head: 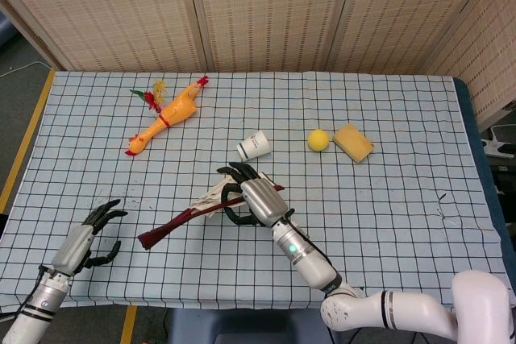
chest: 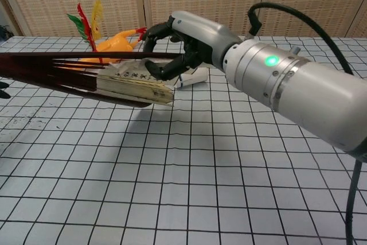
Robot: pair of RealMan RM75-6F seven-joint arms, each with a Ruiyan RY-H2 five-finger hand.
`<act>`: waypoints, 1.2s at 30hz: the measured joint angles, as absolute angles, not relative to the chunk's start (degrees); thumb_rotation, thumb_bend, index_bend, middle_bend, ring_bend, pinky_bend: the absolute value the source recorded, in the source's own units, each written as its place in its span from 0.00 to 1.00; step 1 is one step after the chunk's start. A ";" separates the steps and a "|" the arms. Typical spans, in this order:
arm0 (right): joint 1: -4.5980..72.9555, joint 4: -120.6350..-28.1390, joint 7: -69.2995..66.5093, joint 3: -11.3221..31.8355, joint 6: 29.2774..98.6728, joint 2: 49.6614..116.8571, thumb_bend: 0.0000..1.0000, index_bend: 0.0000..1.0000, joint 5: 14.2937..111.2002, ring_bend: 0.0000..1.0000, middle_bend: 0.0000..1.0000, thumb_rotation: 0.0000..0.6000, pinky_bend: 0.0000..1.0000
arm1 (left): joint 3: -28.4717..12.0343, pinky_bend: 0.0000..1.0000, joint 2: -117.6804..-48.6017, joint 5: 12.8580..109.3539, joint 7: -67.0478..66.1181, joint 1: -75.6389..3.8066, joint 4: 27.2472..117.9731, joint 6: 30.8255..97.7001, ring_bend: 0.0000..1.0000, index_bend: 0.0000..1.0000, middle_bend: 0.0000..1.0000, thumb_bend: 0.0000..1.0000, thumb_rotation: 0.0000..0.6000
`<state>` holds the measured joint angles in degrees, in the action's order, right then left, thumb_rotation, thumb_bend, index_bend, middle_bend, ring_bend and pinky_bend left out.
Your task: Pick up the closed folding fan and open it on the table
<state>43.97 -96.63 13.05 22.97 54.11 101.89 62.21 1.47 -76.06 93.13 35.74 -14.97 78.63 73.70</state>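
Note:
My right hand (head: 248, 199) (chest: 183, 41) grips the folding fan (head: 193, 213) (chest: 86, 73) by its paper end and holds it above the table. The dark red ribs point toward my left, nearly level. The fan is only slightly spread, with a narrow band of printed paper (chest: 137, 81) showing. My left hand (head: 90, 235) hovers over the near left of the table with its fingers apart and nothing in it. In the chest view only a dark fingertip of the left hand (chest: 3, 84) shows at the left edge.
A rubber chicken (head: 168, 114) (chest: 109, 47) lies at the far left. A white paper cup (head: 253, 145) lies on its side behind the fan. A yellow ball (head: 318, 139) and a yellow sponge (head: 353, 142) sit at the far right. A checked cloth (head: 387, 199) covers the table.

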 measured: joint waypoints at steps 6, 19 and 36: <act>48.24 -99.20 17.24 25.65 56.05 104.10 0.59 0.80 56.23 0.00 0.12 1.00 0.02 | 1.11 0.08 -83.89 94.46 43.00 -19.14 78.07 71.18 0.00 0.18 0.00 0.45 1.00; 50.88 -101.80 18.59 26.18 59.48 104.20 0.59 0.80 53.45 0.00 0.12 1.00 0.02 | -2.27 0.08 -91.68 90.83 39.30 -20.89 75.39 72.48 0.00 0.21 0.00 0.45 1.00; 51.45 -102.75 16.14 24.26 60.69 102.45 0.59 0.80 53.13 0.00 0.12 1.00 0.02 | -6.46 0.09 -94.42 84.66 41.77 -21.49 72.32 71.58 0.00 0.07 0.00 0.45 1.00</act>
<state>51.45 -102.75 16.14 24.26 60.69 102.45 53.13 -6.46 -94.42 84.66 41.77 -21.49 72.32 71.58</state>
